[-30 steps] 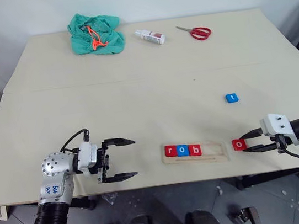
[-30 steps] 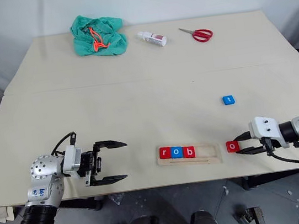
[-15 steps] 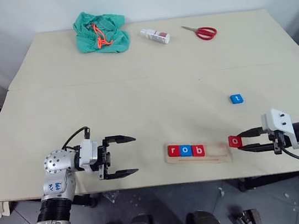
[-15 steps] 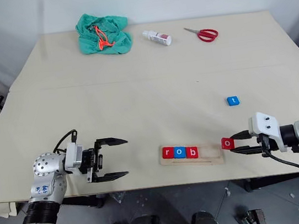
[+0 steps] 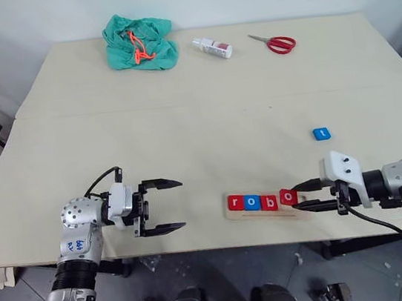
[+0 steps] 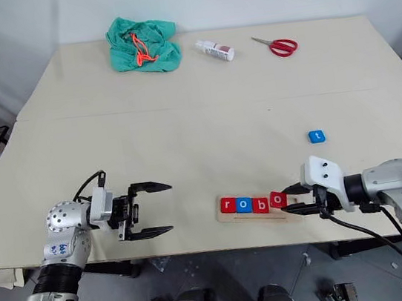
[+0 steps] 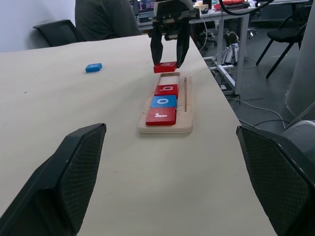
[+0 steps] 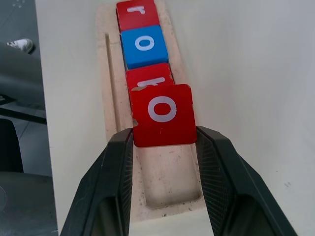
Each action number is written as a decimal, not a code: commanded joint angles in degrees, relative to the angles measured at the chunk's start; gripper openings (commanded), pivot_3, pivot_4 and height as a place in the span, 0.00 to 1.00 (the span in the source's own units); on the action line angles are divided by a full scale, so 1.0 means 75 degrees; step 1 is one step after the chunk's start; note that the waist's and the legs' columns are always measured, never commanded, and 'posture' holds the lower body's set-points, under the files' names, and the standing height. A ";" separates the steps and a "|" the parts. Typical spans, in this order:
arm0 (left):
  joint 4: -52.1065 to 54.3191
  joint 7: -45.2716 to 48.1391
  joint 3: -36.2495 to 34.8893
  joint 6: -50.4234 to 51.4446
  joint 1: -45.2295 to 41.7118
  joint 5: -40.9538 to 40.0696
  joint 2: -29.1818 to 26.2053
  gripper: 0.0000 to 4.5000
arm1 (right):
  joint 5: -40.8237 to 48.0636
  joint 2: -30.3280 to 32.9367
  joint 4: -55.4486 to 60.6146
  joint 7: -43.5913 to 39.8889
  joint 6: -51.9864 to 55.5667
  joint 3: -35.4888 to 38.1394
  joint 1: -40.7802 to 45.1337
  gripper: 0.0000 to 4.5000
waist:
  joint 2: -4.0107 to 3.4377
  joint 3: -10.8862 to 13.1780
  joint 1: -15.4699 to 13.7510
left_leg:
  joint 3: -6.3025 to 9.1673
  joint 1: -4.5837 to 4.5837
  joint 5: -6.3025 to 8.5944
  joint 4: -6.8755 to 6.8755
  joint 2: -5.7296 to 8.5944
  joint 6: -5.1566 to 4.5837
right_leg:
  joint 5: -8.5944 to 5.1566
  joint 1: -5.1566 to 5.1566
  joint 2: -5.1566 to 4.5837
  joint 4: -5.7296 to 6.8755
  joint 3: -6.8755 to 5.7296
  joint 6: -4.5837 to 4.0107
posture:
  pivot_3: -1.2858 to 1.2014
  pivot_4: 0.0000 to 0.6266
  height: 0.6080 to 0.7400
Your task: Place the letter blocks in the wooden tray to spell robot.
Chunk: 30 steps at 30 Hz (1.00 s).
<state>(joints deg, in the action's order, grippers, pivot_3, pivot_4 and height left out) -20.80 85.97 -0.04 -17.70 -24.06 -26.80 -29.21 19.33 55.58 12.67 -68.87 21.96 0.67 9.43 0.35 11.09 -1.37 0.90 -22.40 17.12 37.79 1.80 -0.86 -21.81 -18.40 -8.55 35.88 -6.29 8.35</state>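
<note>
Right gripper (image 8: 164, 142) — clamped on the red "o" block (image 8: 163, 114) — hovers over the wooden tray (image 5: 302, 211) (beside "b" (image 5: 270, 203)), aligned along the tray's length.

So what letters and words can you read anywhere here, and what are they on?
"r": red square tile at the far end of the pale wooden tray.
"o": blue square tile next to it.
"b": red square tile, third in the tray.
"o": red square tile held in the right claw over the tray.
"t": blue square tile lying loose on the table.
Small white bottle's label: too small to read.
</note>
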 commanded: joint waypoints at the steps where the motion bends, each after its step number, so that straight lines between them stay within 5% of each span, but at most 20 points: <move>1: 0.0370 0.0210 -0.0059 -0.0064 0.0118 -0.0095 -0.0102 1.00 | -0.0149 -0.0023 -0.0138 -0.0045 -0.0235 -0.0104 0.0114 0.32 | 0.0000 0.0000 0.0004 | -0.0001 0.0000 0.0000 0.0000 0.0000 0.0000 | 0.0000 -0.0001 0.0000 0.0000 0.0000 0.0000 | 0.52 0.24 1.00; 11: 0.0742 -0.0047 -0.0112 0.0045 0.0352 -0.0097 -0.0126 1.00 | -0.0381 -0.0106 -0.0499 -0.0171 -0.0601 -0.0367 0.0290 0.32 | 0.0000 0.0000 -0.0003 | 0.0001 0.0000 0.0000 -0.0001 0.0001 0.0000 | 0.0000 -0.0001 -0.0001 0.0000 0.0000 0.0000 | 0.52 0.24 1.00; 20: 0.0825 -0.0168 -0.0087 0.0112 0.0357 -0.0071 -0.0087 1.00 | -0.0232 -0.0019 -0.0272 -0.0168 -0.0543 0.0023 0.0084 0.99 | 0.0000 0.0000 -0.0003 | 0.0002 0.0000 0.0000 -0.0002 0.0000 0.0000 | 0.0000 0.0000 0.0000 0.0000 -0.0001 0.0000 | 0.52 0.24 1.00; 26: 0.0756 -0.0247 -0.0033 0.0108 0.0264 -0.0028 0.0008 1.00 | 0.0079 0.0022 0.0223 0.0393 0.0332 0.0668 -0.0172 1.00 | 0.0000 0.0000 -0.0005 | 0.0002 -0.0001 0.0000 -0.0003 0.0000 0.0000 | 0.0000 0.0000 -0.0001 0.0000 -0.0001 0.0000 | 0.52 0.24 1.00; 30: 0.0684 -0.0264 -0.0010 0.0091 0.0198 -0.0001 0.0079 1.00 | 0.0069 0.0090 0.0566 0.0597 0.0628 0.0892 -0.0603 0.79 | 0.0000 0.0000 -0.0017 | 0.0003 0.0000 0.0000 -0.0003 0.0000 0.0000 | 0.0000 0.0001 0.0000 0.0000 -0.0003 0.0000 | 0.52 0.24 1.00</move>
<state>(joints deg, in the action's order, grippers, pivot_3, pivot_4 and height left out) -16.42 84.19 0.06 -16.76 -22.00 -26.65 -28.85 19.16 55.51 14.67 -65.14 25.81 5.46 5.49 0.35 11.09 -1.49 0.92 -22.40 17.12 37.76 1.80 -0.86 -21.81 -18.39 -8.56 35.88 -6.31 8.35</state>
